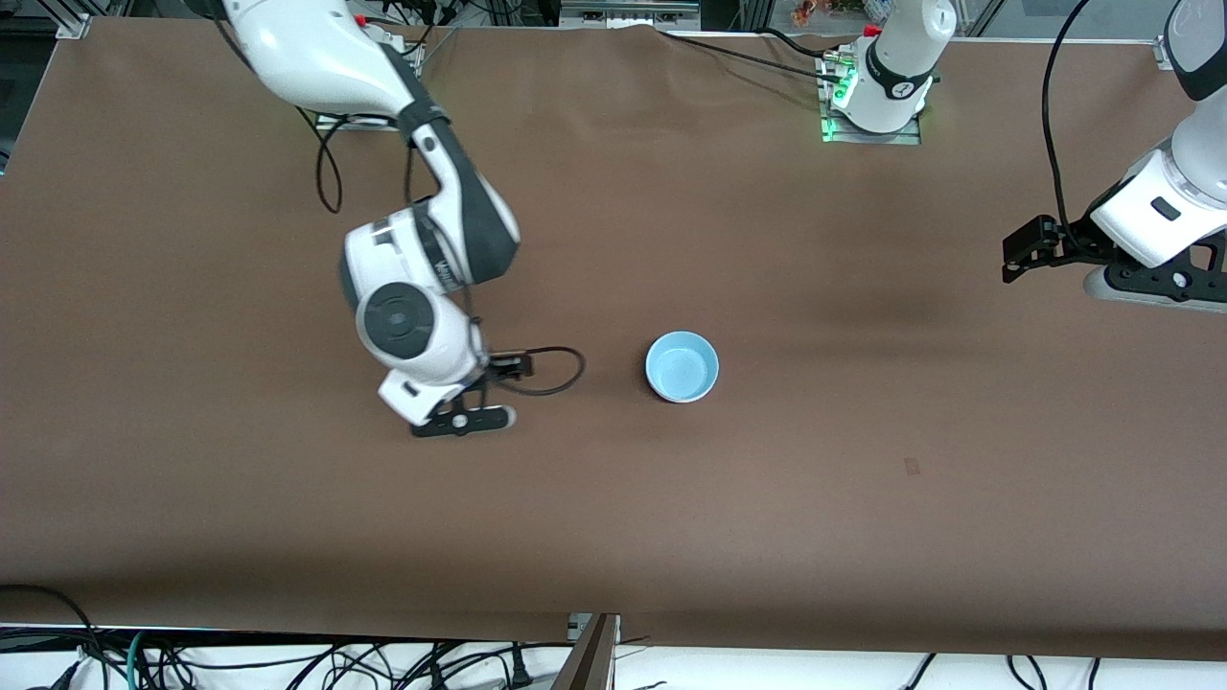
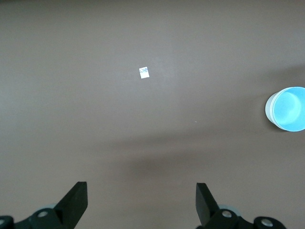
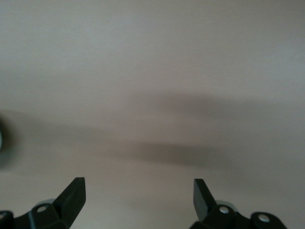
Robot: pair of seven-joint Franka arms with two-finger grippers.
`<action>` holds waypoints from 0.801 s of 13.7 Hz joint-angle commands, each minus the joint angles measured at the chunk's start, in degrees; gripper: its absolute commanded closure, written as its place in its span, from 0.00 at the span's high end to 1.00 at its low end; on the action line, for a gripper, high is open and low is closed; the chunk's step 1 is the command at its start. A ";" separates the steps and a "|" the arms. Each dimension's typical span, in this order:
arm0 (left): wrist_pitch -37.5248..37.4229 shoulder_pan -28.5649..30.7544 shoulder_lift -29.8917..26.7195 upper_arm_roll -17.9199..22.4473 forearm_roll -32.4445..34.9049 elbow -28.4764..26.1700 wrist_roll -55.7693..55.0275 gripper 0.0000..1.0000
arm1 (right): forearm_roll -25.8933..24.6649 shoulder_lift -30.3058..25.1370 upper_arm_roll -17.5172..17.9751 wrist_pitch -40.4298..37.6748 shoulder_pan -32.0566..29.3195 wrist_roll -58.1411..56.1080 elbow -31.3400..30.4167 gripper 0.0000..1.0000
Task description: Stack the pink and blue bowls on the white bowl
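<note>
A light blue bowl [image 1: 682,366] stands upright near the middle of the table. It also shows at the edge of the left wrist view [image 2: 287,109], where a pale whitish wall [image 2: 269,110] shows under its blue rim. No pink bowl and no separate white bowl is in view. My right gripper [image 1: 462,419] hangs low over bare table beside the bowl, toward the right arm's end; it is open and empty [image 3: 138,187]. My left gripper [image 1: 1155,283] waits over the left arm's end of the table, open and empty [image 2: 141,190].
The brown table cover [image 1: 863,537] is bare apart from a small pale tag [image 2: 144,72] and a faint mark [image 1: 912,467] nearer the front camera than the bowl. A black cable loop [image 1: 556,374] hangs off the right wrist toward the bowl.
</note>
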 commanded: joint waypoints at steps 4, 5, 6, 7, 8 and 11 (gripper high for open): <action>-0.14 -0.11 -0.79 0.36 -1.09 -0.67 1.15 1.00 | -1.05 -11.41 1.03 -6.54 -7.32 -6.55 -8.38 1.00; -0.14 -0.11 -0.79 0.36 -1.09 -0.67 1.15 1.00 | -1.05 -13.78 1.12 -7.26 -8.73 -6.72 -9.87 1.00; -0.14 -0.11 -0.79 0.36 -1.09 -0.67 1.15 1.00 | -1.05 -16.67 1.64 -7.44 -10.14 -7.51 -12.06 1.00; -0.14 -0.11 -0.79 0.36 -1.09 -0.67 1.15 1.00 | -1.05 -20.18 2.43 -7.88 -12.24 -8.65 -14.61 1.00; -0.22 -0.11 -0.79 0.36 -1.09 -0.67 1.15 1.00 | -1.14 -22.74 3.66 -9.01 -14.44 -9.62 -16.20 1.00; -0.22 -0.11 -0.79 0.36 -1.09 -0.76 1.24 1.00 | -6.04 -26.89 4.72 -13.32 -18.84 -11.20 -16.74 1.00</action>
